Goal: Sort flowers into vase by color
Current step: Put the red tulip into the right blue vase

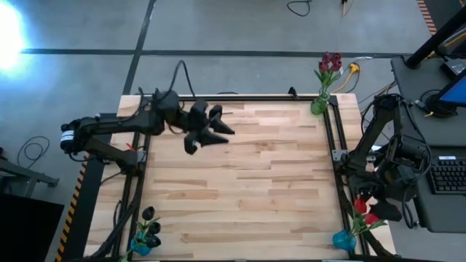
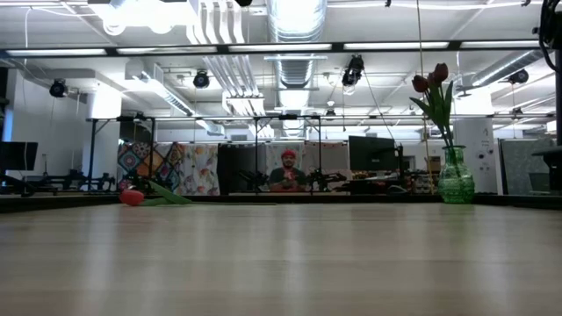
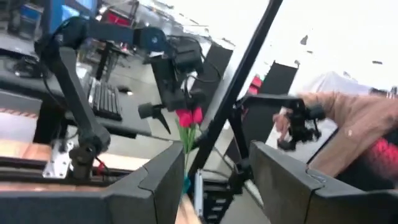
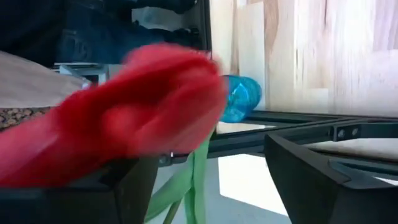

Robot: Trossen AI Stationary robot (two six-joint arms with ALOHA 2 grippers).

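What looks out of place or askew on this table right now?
One red flower lies flat at the table's far edge in the low view instead of standing in a vase. The green vase and both blue vases stand upright with flowers.

Grey concrete floor (image 1: 240,25) crossed by dark tape lines across the top of the high view, keyboard (image 1: 445,177) at right edge, strip ceiling lights (image 2: 395,46), patterned hangings (image 2: 167,168) at left centre, monitor (image 2: 371,154) behind.

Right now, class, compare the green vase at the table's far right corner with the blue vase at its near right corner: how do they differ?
The green vase holds dark maroon flowers; the blue vase holds bright red flowers. The right gripper hangs by the blue vase; nothing is near the green vase. Both stand at table corners holding green-stemmed flowers.
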